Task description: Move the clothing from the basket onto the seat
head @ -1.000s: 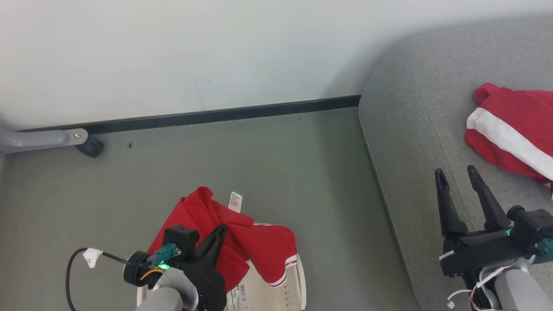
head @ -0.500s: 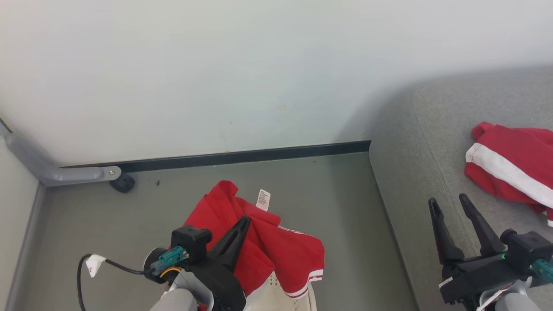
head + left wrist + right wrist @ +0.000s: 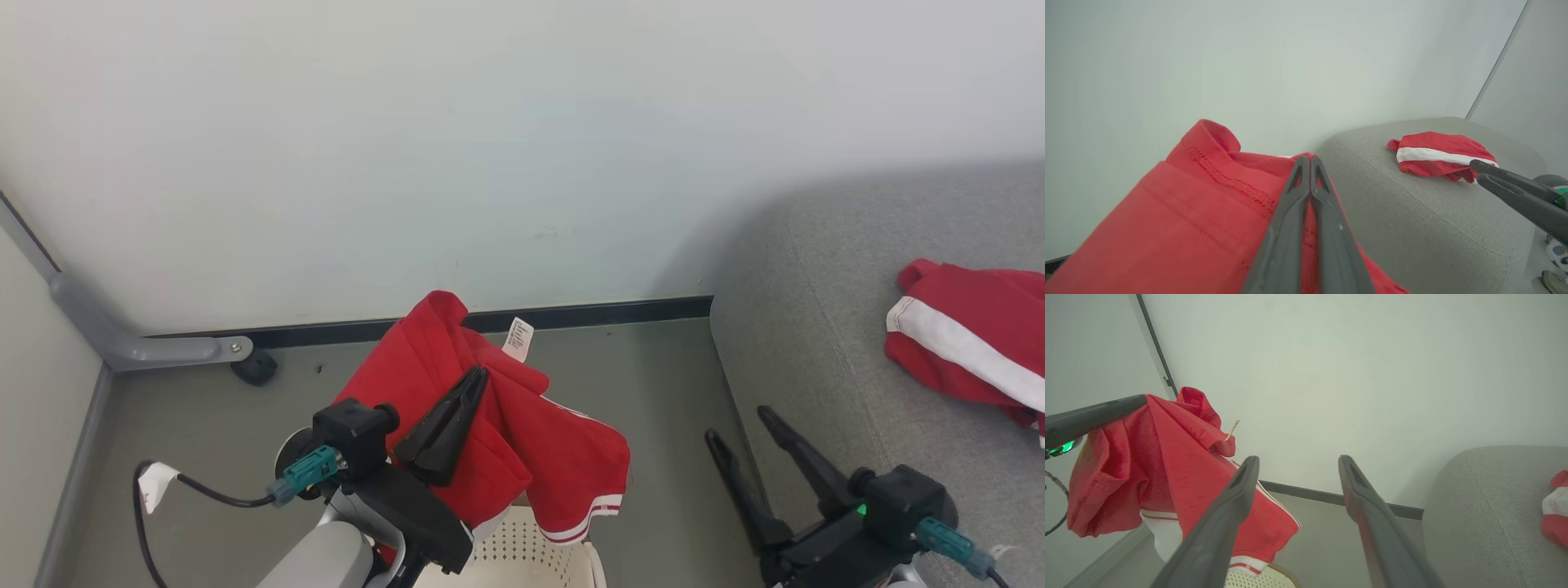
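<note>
Head view catches basket point(image 3: 531, 562) beneath hanging clothing point(image 3: 555, 457).

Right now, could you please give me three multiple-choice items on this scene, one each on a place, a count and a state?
1. Where does the loose garment lie? A. on the floor B. on the seat C. against the wall
2. How many red garments are in view? A. one B. two C. three
3. The left gripper is: A. open and empty B. shut on the hanging garment C. resting on the seat
Answers: 1 B, it rests on the grey cushion; 2 B, one lies loose, one hangs; 3 B, its fingers press together on red fabric.
</note>
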Available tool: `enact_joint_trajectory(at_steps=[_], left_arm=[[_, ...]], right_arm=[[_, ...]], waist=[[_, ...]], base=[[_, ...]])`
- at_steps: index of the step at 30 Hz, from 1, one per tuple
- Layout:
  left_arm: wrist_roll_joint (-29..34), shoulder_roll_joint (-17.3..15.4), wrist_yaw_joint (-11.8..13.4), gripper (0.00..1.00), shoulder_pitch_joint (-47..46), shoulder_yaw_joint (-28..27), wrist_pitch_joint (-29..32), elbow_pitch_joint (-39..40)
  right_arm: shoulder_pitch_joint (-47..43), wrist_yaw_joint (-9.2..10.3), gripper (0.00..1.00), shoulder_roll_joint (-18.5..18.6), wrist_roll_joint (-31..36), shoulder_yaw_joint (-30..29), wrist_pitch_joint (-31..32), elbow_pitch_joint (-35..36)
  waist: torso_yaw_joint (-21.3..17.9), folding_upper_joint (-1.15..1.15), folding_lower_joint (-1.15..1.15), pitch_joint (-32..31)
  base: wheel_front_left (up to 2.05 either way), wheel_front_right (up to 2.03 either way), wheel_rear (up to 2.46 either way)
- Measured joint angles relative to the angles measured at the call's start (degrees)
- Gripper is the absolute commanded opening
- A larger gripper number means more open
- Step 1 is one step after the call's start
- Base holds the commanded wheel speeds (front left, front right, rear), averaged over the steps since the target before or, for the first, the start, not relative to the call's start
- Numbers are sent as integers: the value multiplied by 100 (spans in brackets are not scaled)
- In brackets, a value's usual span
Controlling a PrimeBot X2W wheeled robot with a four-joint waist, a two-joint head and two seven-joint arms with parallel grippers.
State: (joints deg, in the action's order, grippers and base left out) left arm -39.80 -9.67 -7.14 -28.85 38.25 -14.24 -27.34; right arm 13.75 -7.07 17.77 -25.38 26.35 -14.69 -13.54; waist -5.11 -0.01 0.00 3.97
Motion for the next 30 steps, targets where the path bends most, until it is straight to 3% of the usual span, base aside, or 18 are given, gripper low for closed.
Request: enact_joint_trajectory(at_steps=[16, 30], left_arm=[[0, 46, 7, 0, -7, 108, 268, 508], [4, 111, 7, 0, -8, 364, 568, 932]], right_arm=[[976, 0, 100, 136, -280, 1819, 232, -92], [1808, -1, 100, 94, -699, 2877, 357, -779]], waist=[[177, 1, 0, 53], [473, 1, 0, 74]], base=[[0, 0, 0], [0, 0, 0]])
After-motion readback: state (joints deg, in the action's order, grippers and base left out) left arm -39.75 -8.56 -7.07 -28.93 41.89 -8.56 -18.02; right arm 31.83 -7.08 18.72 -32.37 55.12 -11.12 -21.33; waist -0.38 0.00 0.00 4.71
